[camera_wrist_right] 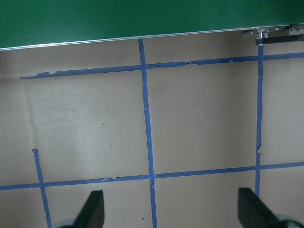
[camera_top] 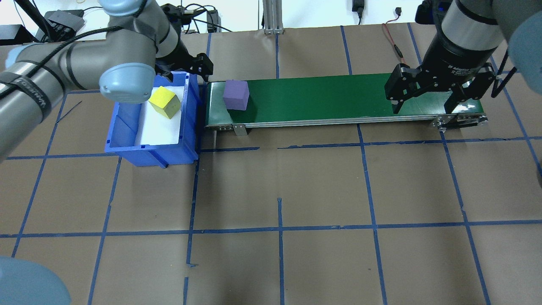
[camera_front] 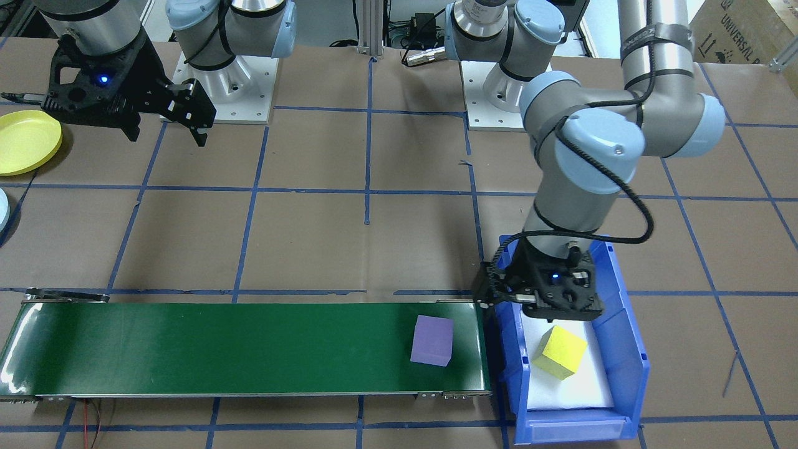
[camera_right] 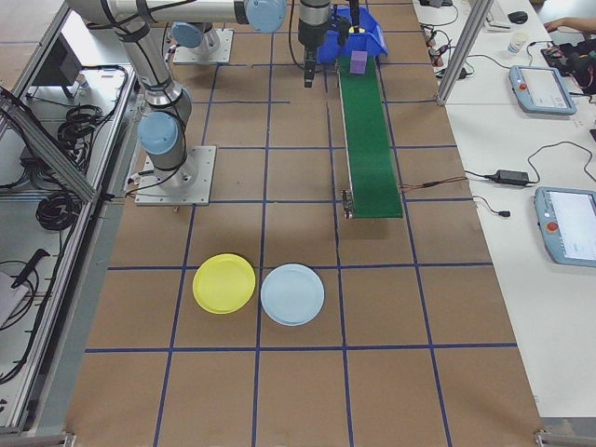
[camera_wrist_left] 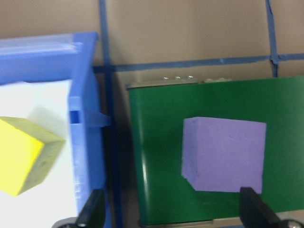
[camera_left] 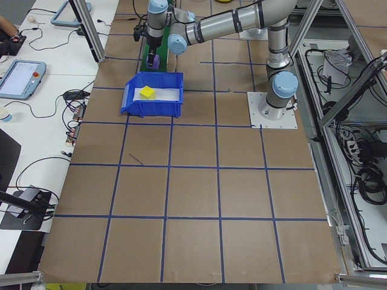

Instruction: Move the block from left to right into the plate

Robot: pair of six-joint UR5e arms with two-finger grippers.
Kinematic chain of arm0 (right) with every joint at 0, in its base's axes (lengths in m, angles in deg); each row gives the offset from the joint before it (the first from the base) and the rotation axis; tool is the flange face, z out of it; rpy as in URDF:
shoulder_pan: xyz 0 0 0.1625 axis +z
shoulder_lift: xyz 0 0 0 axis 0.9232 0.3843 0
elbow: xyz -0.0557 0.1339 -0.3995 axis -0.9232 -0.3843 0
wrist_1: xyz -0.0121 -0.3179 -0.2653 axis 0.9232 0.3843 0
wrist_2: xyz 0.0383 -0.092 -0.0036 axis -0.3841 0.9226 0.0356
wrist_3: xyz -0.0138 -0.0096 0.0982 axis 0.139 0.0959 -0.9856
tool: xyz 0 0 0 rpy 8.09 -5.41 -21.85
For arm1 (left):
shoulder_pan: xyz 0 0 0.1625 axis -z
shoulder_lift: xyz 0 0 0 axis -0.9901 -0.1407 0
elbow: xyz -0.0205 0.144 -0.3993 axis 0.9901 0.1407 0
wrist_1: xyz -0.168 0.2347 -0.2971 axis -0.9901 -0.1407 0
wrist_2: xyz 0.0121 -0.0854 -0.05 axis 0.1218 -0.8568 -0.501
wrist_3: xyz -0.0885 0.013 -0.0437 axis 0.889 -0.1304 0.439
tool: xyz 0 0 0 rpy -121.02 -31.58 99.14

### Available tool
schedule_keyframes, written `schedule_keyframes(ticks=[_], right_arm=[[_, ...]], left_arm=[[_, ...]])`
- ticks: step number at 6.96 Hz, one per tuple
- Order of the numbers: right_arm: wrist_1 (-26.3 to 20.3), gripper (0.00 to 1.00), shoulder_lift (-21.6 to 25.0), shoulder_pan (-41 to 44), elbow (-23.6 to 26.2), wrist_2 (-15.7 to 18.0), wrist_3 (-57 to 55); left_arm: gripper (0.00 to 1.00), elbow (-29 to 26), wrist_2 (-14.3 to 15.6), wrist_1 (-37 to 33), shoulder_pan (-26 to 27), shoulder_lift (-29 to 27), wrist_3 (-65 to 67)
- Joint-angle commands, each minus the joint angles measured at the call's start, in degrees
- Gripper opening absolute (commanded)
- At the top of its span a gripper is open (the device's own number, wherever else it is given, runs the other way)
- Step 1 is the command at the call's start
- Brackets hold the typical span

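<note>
A purple block (camera_front: 432, 340) (camera_top: 236, 95) (camera_wrist_left: 224, 154) sits on the green conveyor belt (camera_front: 218, 349) at the end beside the blue bin. A yellow block (camera_front: 559, 352) (camera_top: 164, 102) lies tilted inside that bin (camera_top: 127, 127). My left gripper (camera_wrist_left: 171, 219) (camera_front: 542, 308) hovers open above the bin's far end and the belt edge, holding nothing. My right gripper (camera_top: 423, 101) (camera_front: 167, 132) (camera_wrist_right: 171, 211) hangs open near the belt's other end, empty, over bare table. The yellow plate (camera_right: 223, 283) (camera_front: 25, 140) and a light blue plate (camera_right: 292, 294) lie past that end.
Blue tape lines grid the brown table. The two arm bases (camera_front: 224, 81) (camera_front: 499, 93) stand on plates at the robot's side. Cables and tablets lie off the table on a side bench (camera_right: 559, 112).
</note>
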Motion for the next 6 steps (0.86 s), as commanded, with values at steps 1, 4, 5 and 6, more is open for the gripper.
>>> schedule_keyframes(ticks=[1, 4, 5, 6], right_arm=[[-0.09, 1.00, -0.08, 0.00, 0.09, 0.07, 0.09], [0.87, 1.00, -1.30, -2.97, -0.96, 0.33, 1.74], [2.45, 1.00, -2.70, -6.82, -1.49, -1.50, 4.19], [2.81, 1.00, -3.41, -9.20, -1.41, -3.17, 6.13]], left_arm=[[1.00, 0.03, 0.46, 0.15, -8.93, 0.24, -6.14], [1.00, 0.12, 0.03, 2.77, -10.47, -5.28, -1.18], [1.00, 1.16, -0.41, 3.13, -10.38, -6.78, 6.52], [1.00, 1.35, -0.41, 2.36, -10.38, -6.97, 15.12]])
